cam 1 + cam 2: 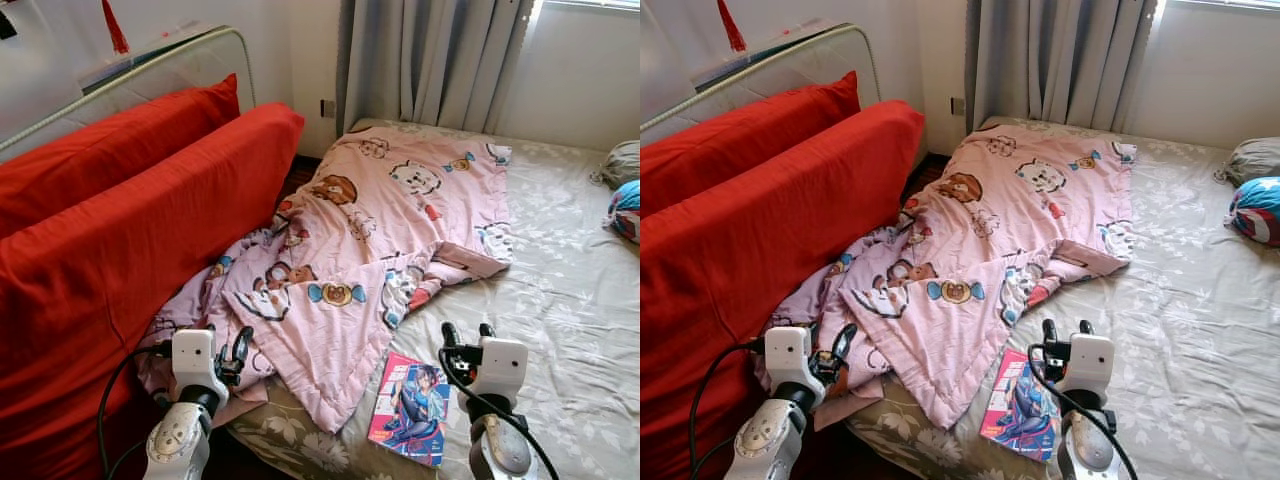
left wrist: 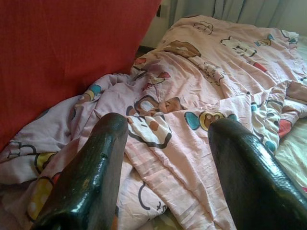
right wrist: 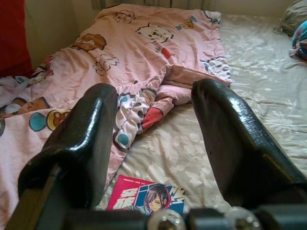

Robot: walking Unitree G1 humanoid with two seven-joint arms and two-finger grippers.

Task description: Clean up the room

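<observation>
A crumpled pink cartoon-print blanket (image 1: 370,230) lies across the left half of the bed, with one corner hanging over the near edge. A comic book (image 1: 410,408) with a pink and blue cover lies flat on the sheet beside that corner, also seen as the comic book (image 3: 144,196). My left gripper (image 1: 238,352) is open, just before the blanket's near left folds; the blanket (image 2: 192,96) lies beyond its fingers (image 2: 100,158). Open too, my right gripper (image 1: 468,330) hovers just right of the book and holds nothing.
Two big red cushions (image 1: 130,230) lean along the bed's left side. The floral beige sheet (image 1: 570,300) is bare on the right. A grey bundle (image 1: 622,160) and a blue and red cushion (image 1: 625,210) lie at the far right. Grey curtains (image 1: 430,60) hang behind.
</observation>
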